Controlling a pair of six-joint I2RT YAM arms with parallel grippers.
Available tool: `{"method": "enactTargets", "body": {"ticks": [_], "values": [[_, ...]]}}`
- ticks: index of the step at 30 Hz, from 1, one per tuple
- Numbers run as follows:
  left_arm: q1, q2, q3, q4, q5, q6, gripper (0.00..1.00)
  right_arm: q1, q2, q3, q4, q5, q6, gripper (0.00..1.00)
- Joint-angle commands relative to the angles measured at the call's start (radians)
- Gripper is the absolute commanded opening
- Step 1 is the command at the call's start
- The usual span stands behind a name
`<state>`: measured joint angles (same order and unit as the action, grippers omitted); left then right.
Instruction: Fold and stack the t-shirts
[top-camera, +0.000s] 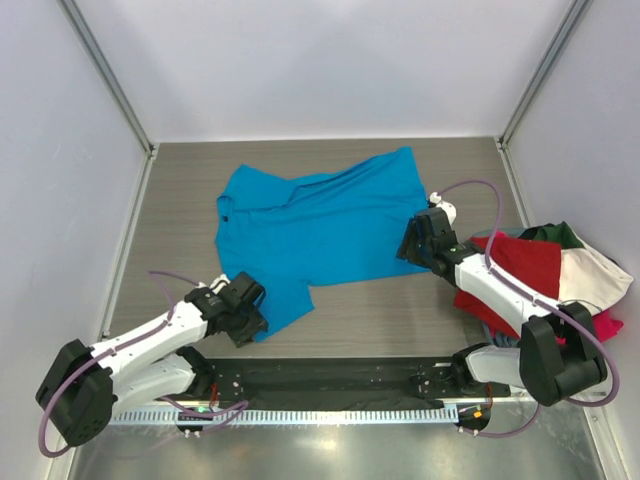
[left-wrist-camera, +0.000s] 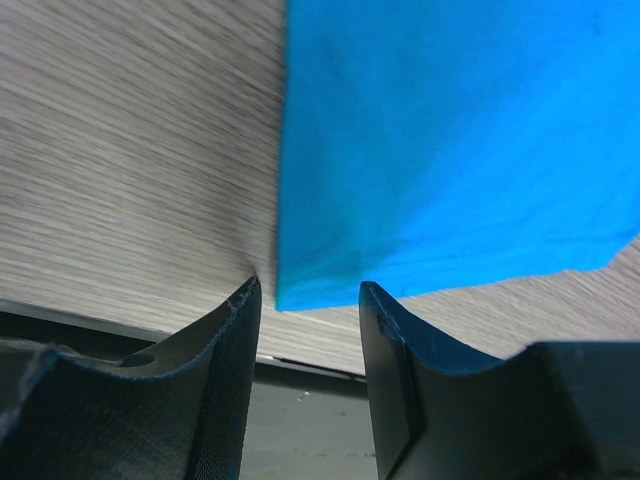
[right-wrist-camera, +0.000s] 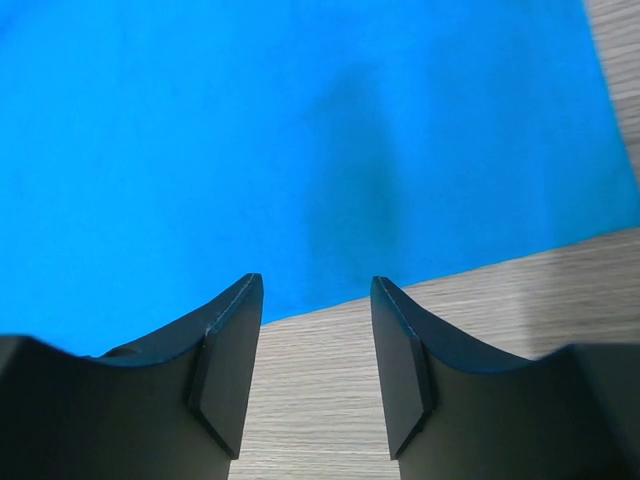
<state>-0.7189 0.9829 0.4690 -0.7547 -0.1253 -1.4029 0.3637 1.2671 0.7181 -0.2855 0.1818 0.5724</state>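
Observation:
A bright blue t-shirt (top-camera: 320, 225) lies spread and rumpled on the wood-grain table (top-camera: 370, 315). My left gripper (top-camera: 252, 320) is open at the shirt's near-left corner; in the left wrist view (left-wrist-camera: 308, 290) that corner (left-wrist-camera: 290, 295) sits just beyond the gap between the fingers, with nothing held. My right gripper (top-camera: 408, 248) is open at the shirt's right edge; in the right wrist view (right-wrist-camera: 315, 285) the blue cloth (right-wrist-camera: 300, 150) lies just beyond the fingertips. A heap of other t-shirts (top-camera: 545, 275), red, white, dark green and pink, lies at the right.
White walls enclose the table at the back and both sides. A dark rail (top-camera: 330, 378) with the arm bases runs along the near edge. The heap of shirts lies under and around the right arm.

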Motion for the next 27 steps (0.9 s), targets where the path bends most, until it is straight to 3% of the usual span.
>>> {"method": "enactTargets", "body": {"ticks": [1,6,9,10,15,19,22,27], "values": [[-0.004,0.031,0.005,-0.003,-0.050,-0.034,0.45,-0.020,-0.049,-0.005,-0.024,0.059,0.007,0.54],[-0.004,0.083,-0.016,0.052,-0.031,-0.056,0.41,-0.063,-0.035,0.012,-0.067,0.169,0.044,0.54],[-0.004,0.117,-0.006,0.068,-0.031,-0.038,0.30,-0.095,-0.023,0.026,-0.106,0.226,0.093,0.53],[-0.002,0.120,0.005,0.068,-0.043,-0.028,0.19,-0.115,-0.021,0.024,-0.115,0.244,0.101,0.53],[-0.002,0.062,0.016,0.015,-0.115,-0.036,0.00,-0.193,-0.032,0.012,-0.124,0.260,0.135,0.53],[0.061,0.019,0.062,-0.015,-0.128,0.021,0.00,-0.216,-0.014,0.021,-0.126,0.289,0.149,0.53],[0.192,-0.019,0.117,-0.037,-0.093,0.126,0.00,-0.221,0.020,0.035,-0.127,0.289,0.153,0.54],[0.298,-0.047,0.209,-0.044,-0.092,0.211,0.00,-0.220,0.089,0.052,-0.097,0.202,0.182,0.55]]}}
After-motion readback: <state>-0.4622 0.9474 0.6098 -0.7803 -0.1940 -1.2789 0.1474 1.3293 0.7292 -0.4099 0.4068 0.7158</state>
